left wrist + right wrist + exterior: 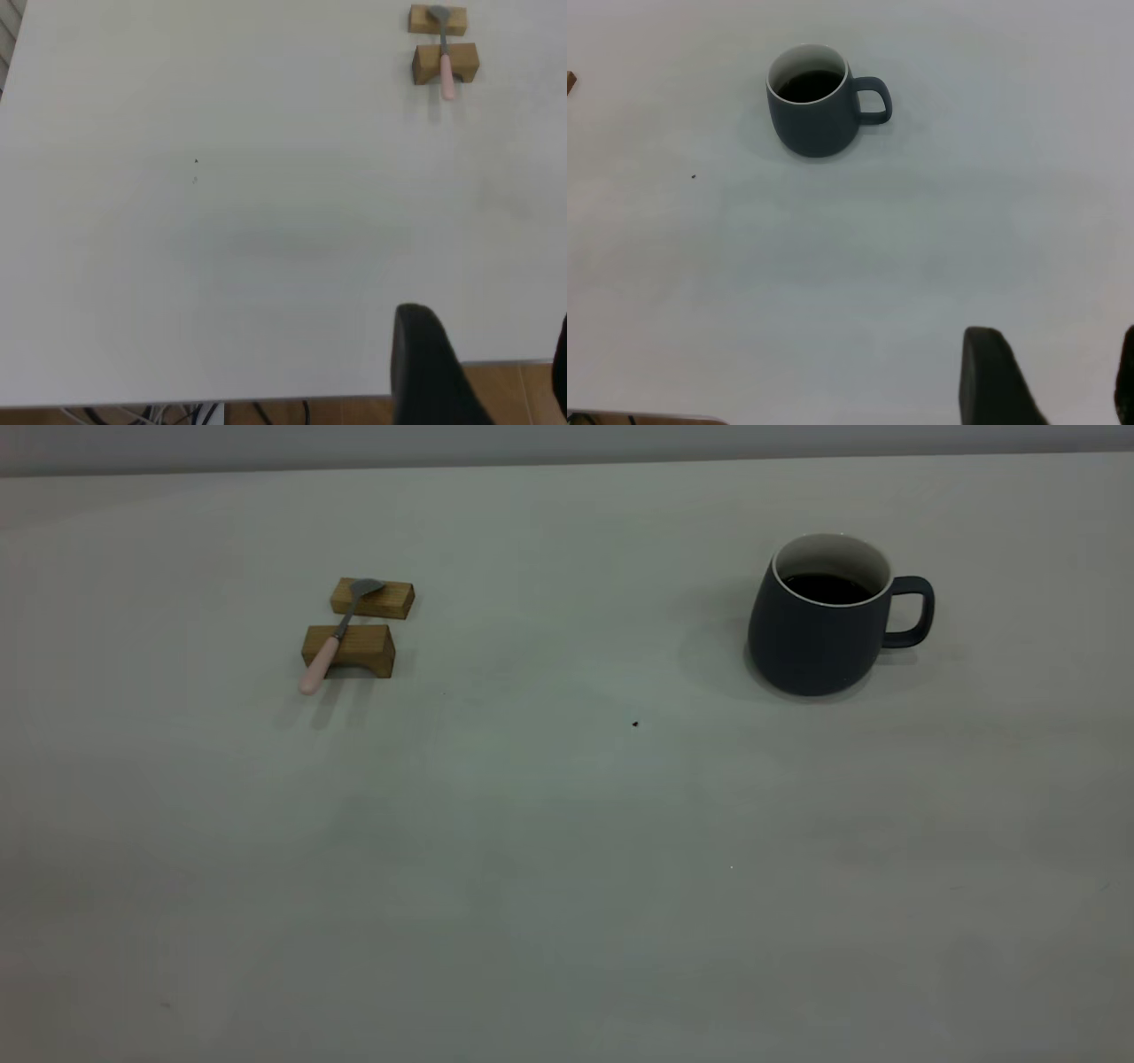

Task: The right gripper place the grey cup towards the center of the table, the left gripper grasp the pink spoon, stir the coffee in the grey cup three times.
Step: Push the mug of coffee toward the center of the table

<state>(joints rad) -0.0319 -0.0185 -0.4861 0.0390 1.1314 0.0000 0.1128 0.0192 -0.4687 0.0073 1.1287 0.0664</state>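
Start with the grey cup point(819, 624): it stands upright at the upper right of the exterior view, well away from the table point(567, 886) centre, its loop handle pointing toward the right edge of the frame and the coffee point(826, 587) sitting well below the rim. Your right gripper point(1050, 376) shows only at the bottom right of its wrist view, well short of the cup, fingers spread with nothing between them. Take the cup low and firmly, keep it level, and slide or carry it slowly so the coffee does not slop. The pink spoon point(332, 642) lies across two small wooden blocks point(359, 624) at the upper left, handle tip overhanging. The left gripper point(483, 372), likewise open and empty, waits far from it. No brand, label or writing is readable anywhere.
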